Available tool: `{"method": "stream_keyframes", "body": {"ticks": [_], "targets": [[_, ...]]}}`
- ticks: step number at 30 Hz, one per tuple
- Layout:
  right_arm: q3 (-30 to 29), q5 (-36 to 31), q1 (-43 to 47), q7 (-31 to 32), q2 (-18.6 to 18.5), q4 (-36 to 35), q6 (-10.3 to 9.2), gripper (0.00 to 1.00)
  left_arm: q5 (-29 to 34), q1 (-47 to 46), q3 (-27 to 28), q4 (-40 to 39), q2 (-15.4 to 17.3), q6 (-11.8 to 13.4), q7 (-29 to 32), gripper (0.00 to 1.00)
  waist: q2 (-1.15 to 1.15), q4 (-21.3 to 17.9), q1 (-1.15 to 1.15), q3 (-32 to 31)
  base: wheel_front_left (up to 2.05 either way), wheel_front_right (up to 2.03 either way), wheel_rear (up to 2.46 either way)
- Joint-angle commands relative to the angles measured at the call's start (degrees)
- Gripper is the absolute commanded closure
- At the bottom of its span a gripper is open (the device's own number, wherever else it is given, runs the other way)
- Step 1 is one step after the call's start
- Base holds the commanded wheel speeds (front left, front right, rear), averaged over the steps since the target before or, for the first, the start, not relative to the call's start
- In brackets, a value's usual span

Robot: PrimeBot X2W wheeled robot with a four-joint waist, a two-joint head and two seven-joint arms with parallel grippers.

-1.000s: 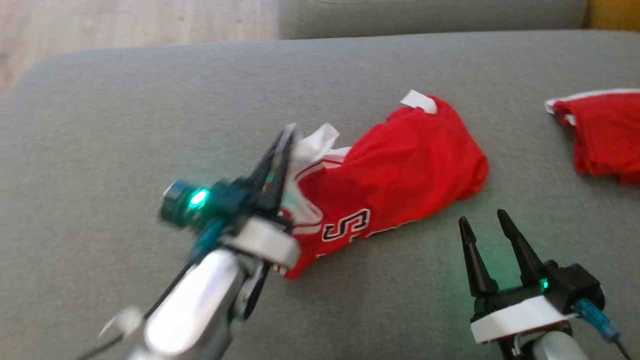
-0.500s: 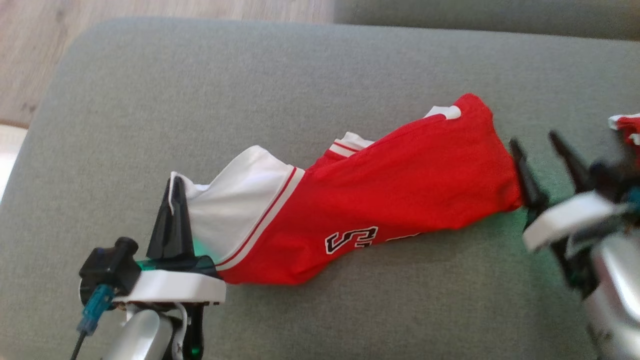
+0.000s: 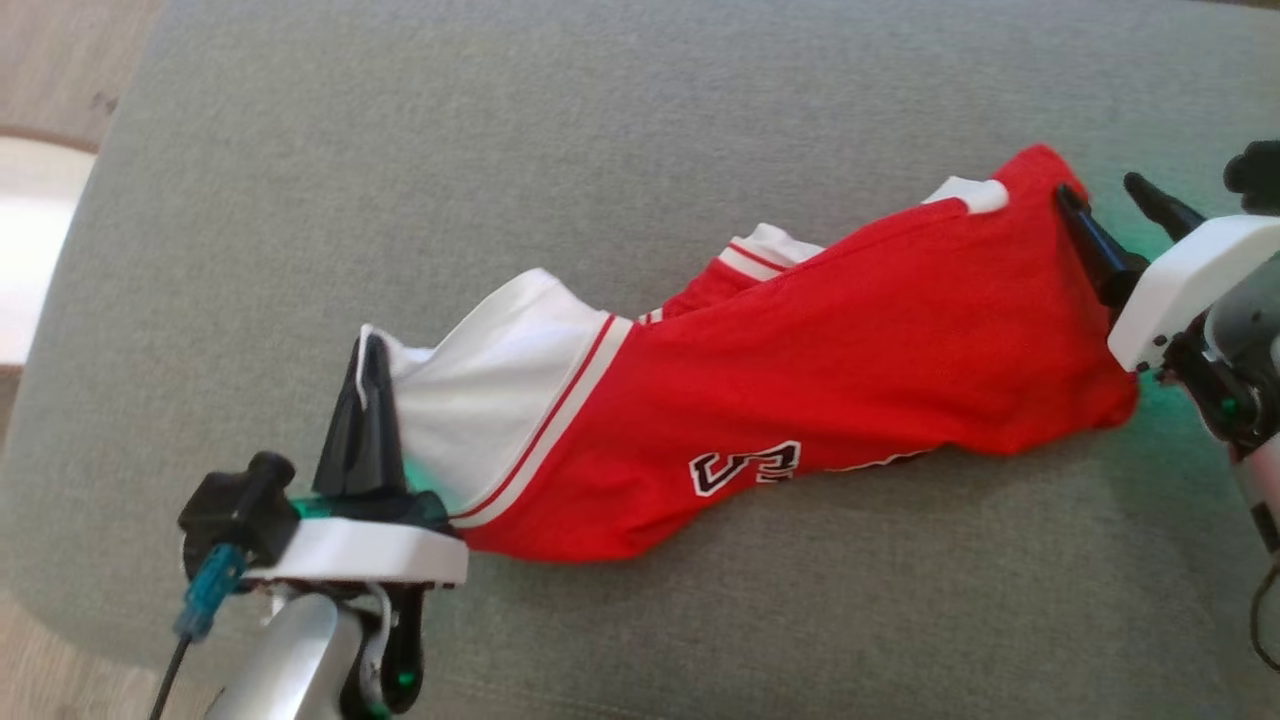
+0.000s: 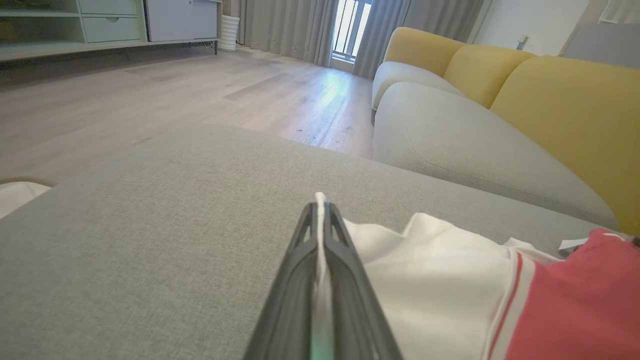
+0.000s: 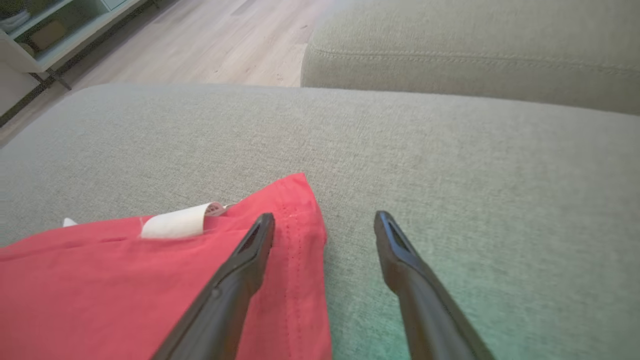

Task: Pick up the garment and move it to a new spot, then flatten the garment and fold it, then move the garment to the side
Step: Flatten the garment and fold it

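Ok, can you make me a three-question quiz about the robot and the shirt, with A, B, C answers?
1. Where does the shirt lie?
A. on the grey cushion
B. on the wooden floor
C. on a shelf

2. What colours is the shirt mostly?
A. blue and yellow
B. green and black
C. red and white

3. What is the left gripper doing?
A. standing wide open
B. pinching the shirt's white end
C. shut on nothing

Answers:
1 A: grey fabric lies under all of it.
2 C: it has a red body and a white end.
3 B: the left wrist view shows white cloth squeezed inside it.
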Motion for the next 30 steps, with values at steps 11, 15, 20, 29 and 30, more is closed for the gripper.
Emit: {"method": "stream_keyframes", "body": {"ticks": [11, 15, 20, 29, 30], "targets": [[8.93, 8.21, -3.35, -2.12, -4.54, 0.11, -0.05, 1.0, 1.15, -3.79, 0.99, 0.82, 0.22, -0.88, -1.41, 1.0, 0.0, 1.27, -0.01, 0.46, 0.0, 0.0, 0.0], [10.99, 9.7, -4.11, -5.44, -6.17, -0.2, -0.05, 1.0, 2.35, -4.46, 1.36, 0.35, 1.23, -0.96, -1.64, 1.0, 0.0, -0.07, -0.01, -0.97, 0.0, 0.0, 0.0], [11.97, 11.23, -6.06, -11.27, -8.64, -1.35, -0.05, 1.0, 6.27, -8.69, 2.72, -2.93, 5.52, -1.65, -1.9, 1.0, 0.0, -4.0, -0.01, -4.32, 0.0, 0.0, 0.0], [9.11, 12.69, -6.65, -16.92, -14.29, -6.14, -0.05, 1.0, 9.34, -15.57, 6.24, -9.35, 11.41, -3.33, -2.0, 1.0, 0.0, -12.72, -0.01, -8.02, 0.0, 0.0, 0.0], [8.56, 12.73, -6.33, -17.36, -14.7, -7.04, -0.05, 1.0, 9.62, -16.19, 6.57, -9.86, 12.13, -3.47, -1.91, 1.0, 0.0, -13.67, -0.01, -8.51, 0.0, 0.0, 0.0]]}}
